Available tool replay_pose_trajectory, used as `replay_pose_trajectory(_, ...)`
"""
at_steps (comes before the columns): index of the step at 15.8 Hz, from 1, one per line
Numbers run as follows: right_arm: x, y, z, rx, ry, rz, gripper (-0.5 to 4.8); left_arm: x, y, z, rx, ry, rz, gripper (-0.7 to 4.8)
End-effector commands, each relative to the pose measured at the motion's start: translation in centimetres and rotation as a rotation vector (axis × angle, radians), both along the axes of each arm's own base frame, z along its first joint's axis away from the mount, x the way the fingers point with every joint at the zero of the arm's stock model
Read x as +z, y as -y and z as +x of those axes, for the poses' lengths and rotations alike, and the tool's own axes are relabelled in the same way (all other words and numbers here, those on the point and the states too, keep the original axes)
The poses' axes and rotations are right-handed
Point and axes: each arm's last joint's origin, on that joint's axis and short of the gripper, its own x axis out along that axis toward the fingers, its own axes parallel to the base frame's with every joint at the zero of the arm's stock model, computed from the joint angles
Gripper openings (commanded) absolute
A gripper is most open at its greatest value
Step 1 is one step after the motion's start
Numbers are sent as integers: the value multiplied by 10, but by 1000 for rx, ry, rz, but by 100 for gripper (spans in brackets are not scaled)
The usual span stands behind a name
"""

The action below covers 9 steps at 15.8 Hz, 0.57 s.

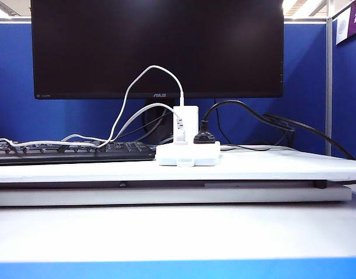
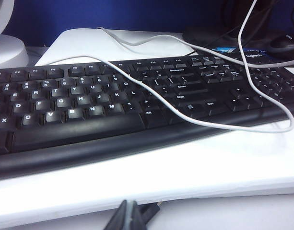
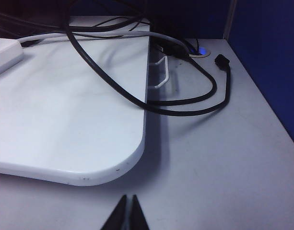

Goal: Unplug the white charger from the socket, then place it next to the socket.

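Observation:
The white charger [image 1: 186, 118] stands upright, plugged into the socket [image 1: 188, 154], a flat white power strip on the raised white board [image 1: 270, 165]. A thin white cable [image 1: 131, 87] loops up from the charger's top and runs left. Beside the charger, a small white plug [image 1: 180, 136] and a round black plug [image 1: 204, 138] also sit in the socket. One end of the socket [image 3: 4, 55] shows in the right wrist view. My left gripper [image 2: 129, 205] is shut and empty, low before the board's front edge. My right gripper [image 3: 128, 197] is shut and empty over the grey table. Neither gripper shows in the exterior view.
A black keyboard [image 2: 89, 105] lies on the board left of the socket, with white cables [image 2: 185, 117] draped over it. Black cables [image 3: 185, 98] trail off the board's right side onto the table. A black monitor [image 1: 157, 46] stands behind, and a blue partition [image 3: 266, 57] walls the right.

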Motion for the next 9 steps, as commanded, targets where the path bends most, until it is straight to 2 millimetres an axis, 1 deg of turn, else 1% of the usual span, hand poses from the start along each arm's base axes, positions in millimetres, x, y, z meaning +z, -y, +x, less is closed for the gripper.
replay_pose_trajectory(1,-1,0,0,2,-2,1,-1,-1,0,0,-4,-9,4,-5)
replay_pose_trajectory(9,0,0,0,3,7,2,-1,-2,0,0,2,-15,6,-5)
